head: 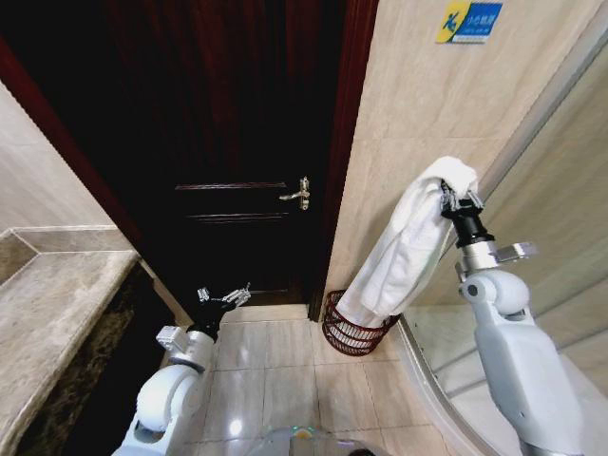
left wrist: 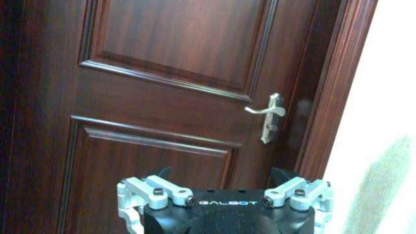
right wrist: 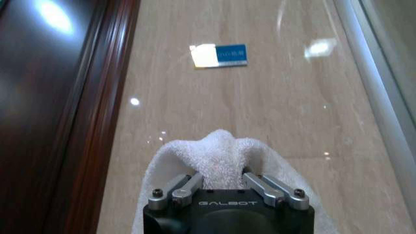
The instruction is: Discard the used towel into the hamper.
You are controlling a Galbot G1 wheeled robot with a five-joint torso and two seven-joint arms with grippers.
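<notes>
A white towel (head: 404,242) hangs long from my right gripper (head: 454,199), which is shut on its top fold high against the beige wall. The towel's lower end reaches down into the hamper (head: 353,332), a dark red-brown wire basket on the floor in the corner by the door frame. In the right wrist view the towel (right wrist: 217,151) bulges out between the shut fingers (right wrist: 185,187). My left gripper (head: 226,297) idles well above the floor, facing the dark wooden door, with its fingers (left wrist: 133,195) spread open and nothing in them.
The dark wooden door (head: 237,142) with a brass lever handle (head: 296,195) is closed ahead. A marble counter (head: 47,313) runs along the left. A curved glass shower wall (head: 560,209) stands on the right. Tiled floor (head: 275,380) lies between.
</notes>
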